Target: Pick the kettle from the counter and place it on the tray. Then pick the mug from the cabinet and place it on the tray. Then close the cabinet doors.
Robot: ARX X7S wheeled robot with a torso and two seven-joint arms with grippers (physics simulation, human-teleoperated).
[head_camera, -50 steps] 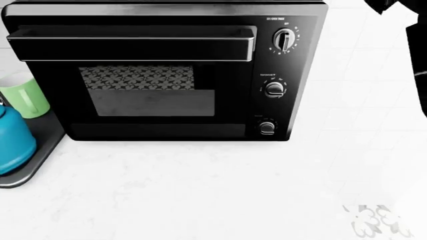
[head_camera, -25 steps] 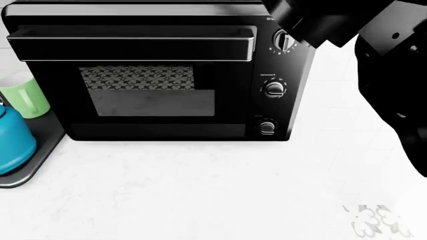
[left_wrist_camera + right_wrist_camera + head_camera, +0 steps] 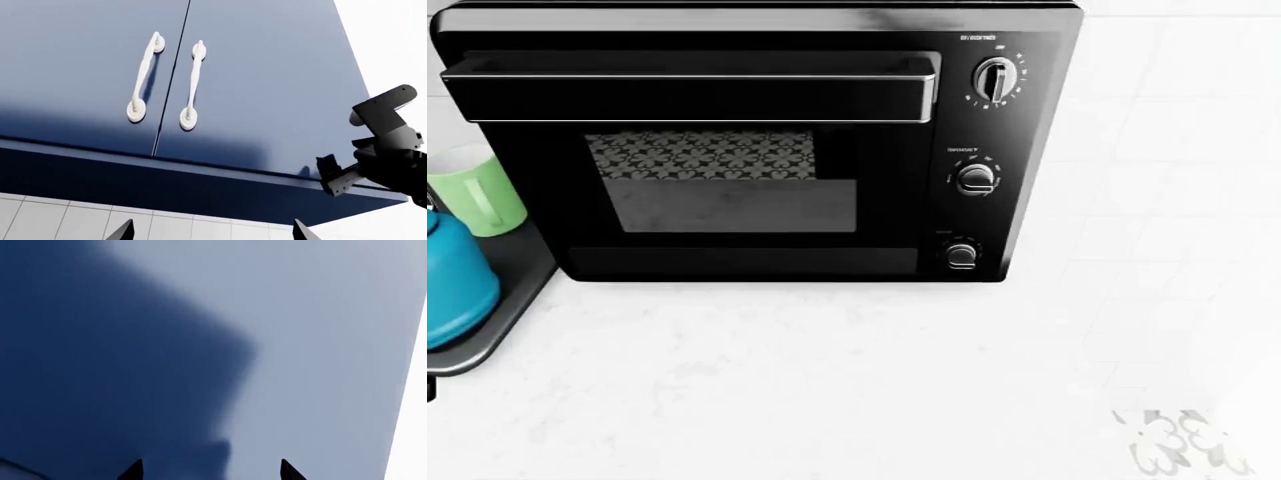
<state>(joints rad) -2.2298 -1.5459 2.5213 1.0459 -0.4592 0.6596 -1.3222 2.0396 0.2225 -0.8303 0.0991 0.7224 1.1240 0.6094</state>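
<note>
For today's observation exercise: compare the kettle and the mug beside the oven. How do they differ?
The kettle is bright blue and rounded; the mug is pale green and straight-sided. The kettle looks bulkier, the mug smaller. The kettle sits nearer the camera, the mug behind it by the oven. Both stand on the dark tray, partly cut off at the picture's edge.
</note>
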